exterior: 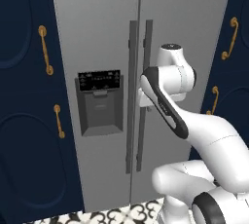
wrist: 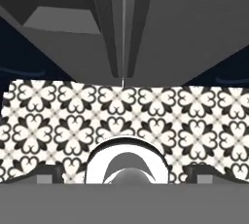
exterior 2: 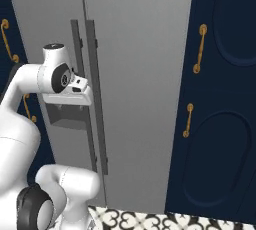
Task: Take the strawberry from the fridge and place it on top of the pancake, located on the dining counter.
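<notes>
Fridge (exterior: 102, 33) dead ahead of the robot, both doors closed. It stands upright, long axis vertical, front face toward the base. The two long grey handles (exterior: 138, 96) run vertically side by side along the centre seam. The black-panelled dispenser (exterior: 99, 102) sits in the left door at about mid height.

The arm is raised in front of the centre seam, with the hand close to the handles at roughly dispenser height. In the right base view the hand body (exterior 2: 67, 91) sits just left of the handles, not clearly touching them. The camera on the hand looks down the fridge front. There the handles (wrist: 121, 23) converge toward the patterned black-and-white floor tiles (wrist: 146, 116), and the gripper (wrist: 124, 177) tips show as two dark stubs at the bottom, well apart, with nothing between them.

Navy cabinets (exterior: 24, 96) with gold handles (exterior: 45, 50) flank the fridge on both sides.
</notes>
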Tool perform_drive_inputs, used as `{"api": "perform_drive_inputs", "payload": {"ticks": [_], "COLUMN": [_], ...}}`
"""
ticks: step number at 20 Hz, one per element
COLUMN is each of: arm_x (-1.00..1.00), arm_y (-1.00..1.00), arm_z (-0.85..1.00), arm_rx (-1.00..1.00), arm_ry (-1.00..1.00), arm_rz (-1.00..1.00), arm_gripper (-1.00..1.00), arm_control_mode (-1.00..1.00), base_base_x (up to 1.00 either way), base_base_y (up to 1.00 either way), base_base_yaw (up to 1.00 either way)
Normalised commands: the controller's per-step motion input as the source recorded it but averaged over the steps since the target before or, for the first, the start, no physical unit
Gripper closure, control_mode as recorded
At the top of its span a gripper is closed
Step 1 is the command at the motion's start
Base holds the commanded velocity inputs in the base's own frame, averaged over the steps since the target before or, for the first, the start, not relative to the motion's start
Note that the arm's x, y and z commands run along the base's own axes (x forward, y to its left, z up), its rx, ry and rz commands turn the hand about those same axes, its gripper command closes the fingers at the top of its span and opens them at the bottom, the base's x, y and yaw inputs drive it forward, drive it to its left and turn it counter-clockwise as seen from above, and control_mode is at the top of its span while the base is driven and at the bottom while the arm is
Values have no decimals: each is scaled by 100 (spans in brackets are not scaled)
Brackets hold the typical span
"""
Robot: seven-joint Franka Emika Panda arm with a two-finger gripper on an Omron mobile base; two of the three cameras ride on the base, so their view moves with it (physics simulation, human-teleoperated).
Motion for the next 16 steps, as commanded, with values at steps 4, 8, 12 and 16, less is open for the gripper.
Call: {"api": "perform_drive_inputs", "payload": {"ticks": [4, 8, 12, 16], "arm_x": [0, 0, 0, 0], "arm_y": [0, 0, 0, 0], "arm_z": [0, 0, 0, 0], "arm_rx": [0, 0, 0, 0], "arm_ry": [0, 0, 0, 0], "arm_rz": [0, 0, 0, 0], "arm_gripper": [-100, -100, -100, -100], "arm_control_mode": [100, 100, 100, 100], "base_base_x": [-4, -26, -48, -25], "base_base_y": [23, 1, 1, 5], "base_base_yaw": [-7, -3, -1, 0]}}
